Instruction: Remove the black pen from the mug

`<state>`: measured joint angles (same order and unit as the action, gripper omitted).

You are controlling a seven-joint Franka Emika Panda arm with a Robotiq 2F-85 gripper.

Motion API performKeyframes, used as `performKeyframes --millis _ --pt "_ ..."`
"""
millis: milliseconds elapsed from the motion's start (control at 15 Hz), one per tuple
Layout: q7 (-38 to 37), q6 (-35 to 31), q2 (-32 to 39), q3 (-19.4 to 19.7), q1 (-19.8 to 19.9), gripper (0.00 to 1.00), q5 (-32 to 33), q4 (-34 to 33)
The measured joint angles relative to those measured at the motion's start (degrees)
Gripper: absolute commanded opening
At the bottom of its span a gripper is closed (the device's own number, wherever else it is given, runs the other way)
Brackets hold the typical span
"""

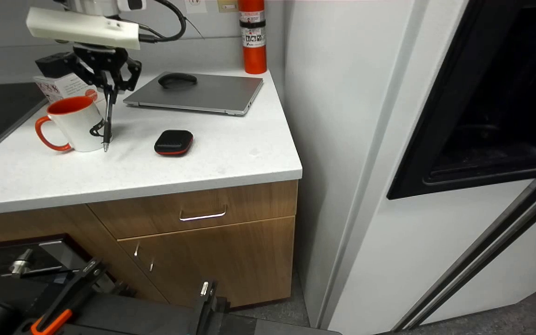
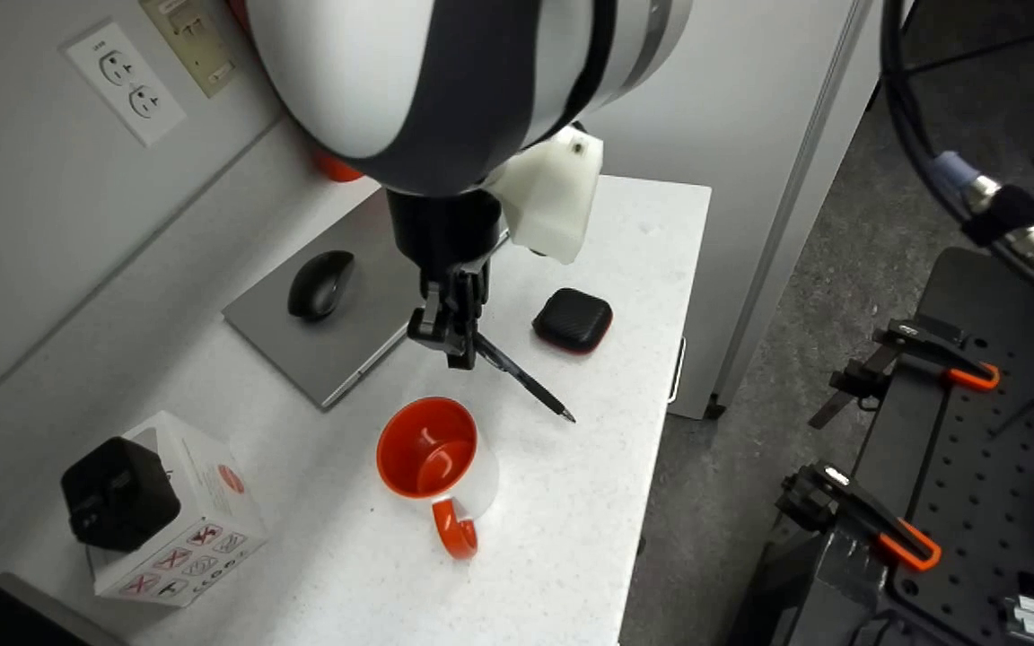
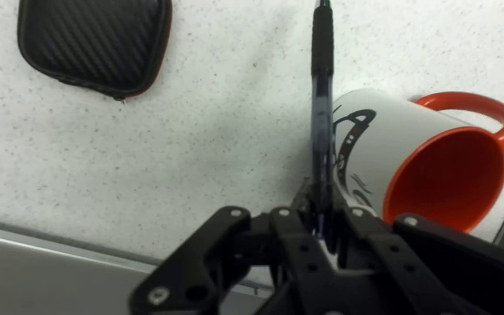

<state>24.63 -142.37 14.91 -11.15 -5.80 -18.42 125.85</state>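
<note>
- The gripper (image 3: 322, 203) is clamped on the black pen (image 3: 322, 118), its fingers nearly together with only the thin barrel between them.
- It grips toward the pen's rear end; how much of that end sits among the fingers is hidden.
- The pen hangs from the fingertips, outside the mug (image 2: 463, 471) and just beside it.
- In the wrist view its long axis runs almost straight up, from the fingers to the top edge, where the tip end lies, passing alongside the mug's printed wall.
- In an exterior view the pen looks close to upright, its metal tip (image 1: 106, 146) pointing down in front of the mug.
- In an exterior view it slants away from the gripper, the black grip (image 2: 542, 393) and tip leading toward the counter's edge.
- Whether the tip touches the white counter (image 1: 226, 149) cannot be told.
- The mug stands upright, handle out to the side.
- A black case (image 1: 173, 142) lies across from the mug, apart from the pen.
</note>
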Motion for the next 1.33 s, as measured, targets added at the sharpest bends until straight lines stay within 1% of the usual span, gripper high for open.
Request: performKeyframes --millis 467,533,600,667,733,800,1000,1200,1333 --pt "-0.57 -0.49 12.53 0.51 2.91 0.02 0.17 -9.94" --pt "-0.93 -0.49 14.11 0.51 3.13 0.31 0.31 -11.19" --pt "-1.53 -0.49 15.54 0.55 3.26 0.33 0.64 -12.34" --pt "-2.20 -0.49 16.71 0.56 3.38 0.39 0.89 -13.28" --pt "-2.70 -0.49 17.55 0.55 3.45 0.48 0.96 -13.99" --pt "-3.08 -0.49 18.06 0.55 3.50 0.55 0.97 -14.45" --pt "-3.88 -0.50 18.00 0.35 3.51 0.79 0.97 -14.82" --pt "-4.12 -0.59 17.50 0.30 3.59 0.99 0.97 -14.85" --pt "-4.19 -0.68 17.14 0.27 3.80 1.00 0.97 -14.85"
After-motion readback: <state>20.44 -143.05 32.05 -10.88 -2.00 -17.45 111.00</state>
